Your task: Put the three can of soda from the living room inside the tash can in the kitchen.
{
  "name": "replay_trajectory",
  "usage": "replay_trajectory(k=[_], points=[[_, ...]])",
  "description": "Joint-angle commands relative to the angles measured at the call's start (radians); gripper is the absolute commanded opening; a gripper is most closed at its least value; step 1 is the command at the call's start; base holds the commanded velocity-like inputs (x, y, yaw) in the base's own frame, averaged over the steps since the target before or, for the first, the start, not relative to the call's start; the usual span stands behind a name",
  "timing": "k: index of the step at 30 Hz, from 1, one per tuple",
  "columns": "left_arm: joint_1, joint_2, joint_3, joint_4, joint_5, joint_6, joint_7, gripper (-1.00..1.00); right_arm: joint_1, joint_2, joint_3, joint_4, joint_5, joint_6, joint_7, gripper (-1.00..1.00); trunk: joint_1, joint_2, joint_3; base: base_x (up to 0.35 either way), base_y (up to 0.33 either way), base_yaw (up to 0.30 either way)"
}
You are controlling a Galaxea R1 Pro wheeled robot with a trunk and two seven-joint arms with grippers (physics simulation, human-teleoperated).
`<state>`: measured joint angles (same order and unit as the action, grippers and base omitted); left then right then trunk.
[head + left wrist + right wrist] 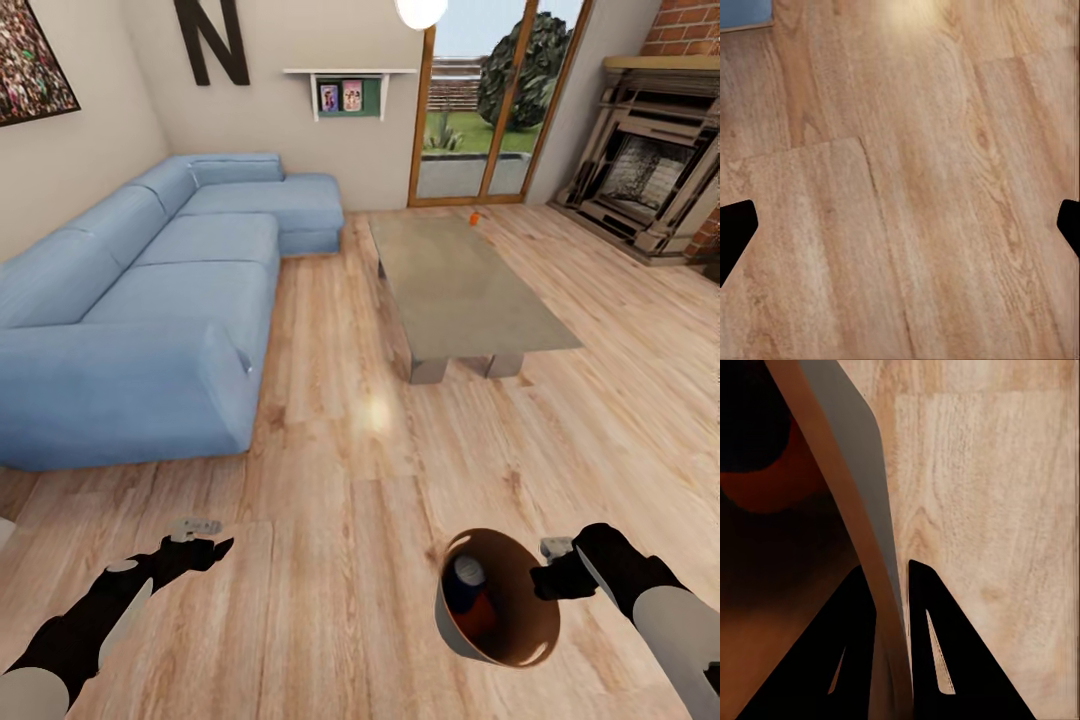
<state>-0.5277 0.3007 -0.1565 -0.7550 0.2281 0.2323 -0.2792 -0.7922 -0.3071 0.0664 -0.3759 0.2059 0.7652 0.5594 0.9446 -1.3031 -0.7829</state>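
The tash can (522, 608), grey outside and wood-brown inside, hangs tilted above the floor at the lower right. My right gripper (545, 572) is shut on its rim. Inside it lie a blue soda can (466, 574) and an orange soda can (487, 612). The right wrist view shows both fingers (945, 652) pinching the bin's wall (851, 465), with the orange can (791, 480) dim inside. The third can (474, 214), orange, stands at the far end of the coffee table (460, 290). My left gripper (210, 537) is open over bare floor, as is clear in the left wrist view (900, 229).
A blue sectional sofa (150, 300) fills the left side. The low grey coffee table stands in the middle, with a strip of wood floor (330, 330) between it and the sofa. A fireplace (650, 180) is at the far right, and glass doors (490, 100) are behind the table.
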Motion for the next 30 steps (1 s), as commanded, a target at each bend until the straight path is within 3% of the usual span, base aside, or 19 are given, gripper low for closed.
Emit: replay_trajectory(k=[1, 15, 30], points=[[0.0, 0.0, 0.0, 0.0, 0.0, 0.0, 0.0, 1.0, 0.0, 0.0, -0.002, 0.0, -0.019, 0.006, 0.004, -1.0, 0.0, 0.0, 0.002, 0.085, -0.309, 0.0], [0.0, 0.0, 0.001, 0.0, 0.0, 0.001, -0.001, 1.0, 0.001, 0.002, 0.0, 0.0, -0.019, 0.006, 0.001, -1.0, 0.0, 0.0, 0.022, 0.229, -0.236, 0.0], [0.0, 0.0, 0.001, 0.0, -0.001, 0.001, 0.001, 1.0, 0.001, 0.001, -0.002, 0.004, -0.02, 0.006, 0.006, -1.0, 0.0, 0.0, 0.025, 0.277, -0.199, 0.0]])
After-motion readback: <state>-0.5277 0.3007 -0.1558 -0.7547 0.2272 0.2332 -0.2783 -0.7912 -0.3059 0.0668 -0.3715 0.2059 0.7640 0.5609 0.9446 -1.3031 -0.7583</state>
